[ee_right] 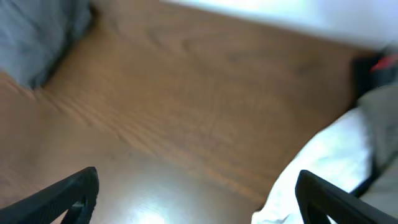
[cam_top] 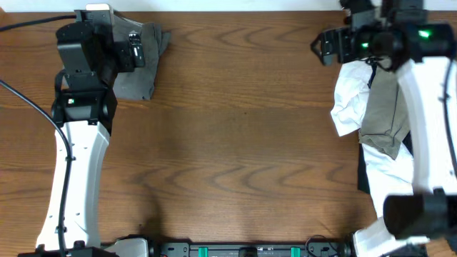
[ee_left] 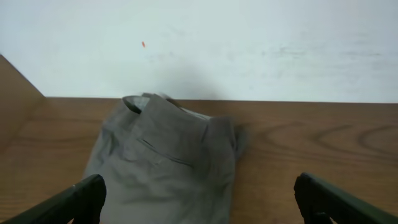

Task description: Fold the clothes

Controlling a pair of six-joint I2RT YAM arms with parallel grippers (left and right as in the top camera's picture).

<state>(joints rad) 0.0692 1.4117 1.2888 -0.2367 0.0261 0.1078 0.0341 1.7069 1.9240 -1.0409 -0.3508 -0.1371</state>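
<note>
grey shorts — folded on table

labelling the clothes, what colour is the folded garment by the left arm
Mid-grey; the shorts show best in the left wrist view.

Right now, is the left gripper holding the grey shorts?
No, the left gripper is open wide; the grey shorts lie free on the table.

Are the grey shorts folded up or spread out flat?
Folded: the grey shorts sit as one small doubled-up bundle, no legs spread out.
</note>
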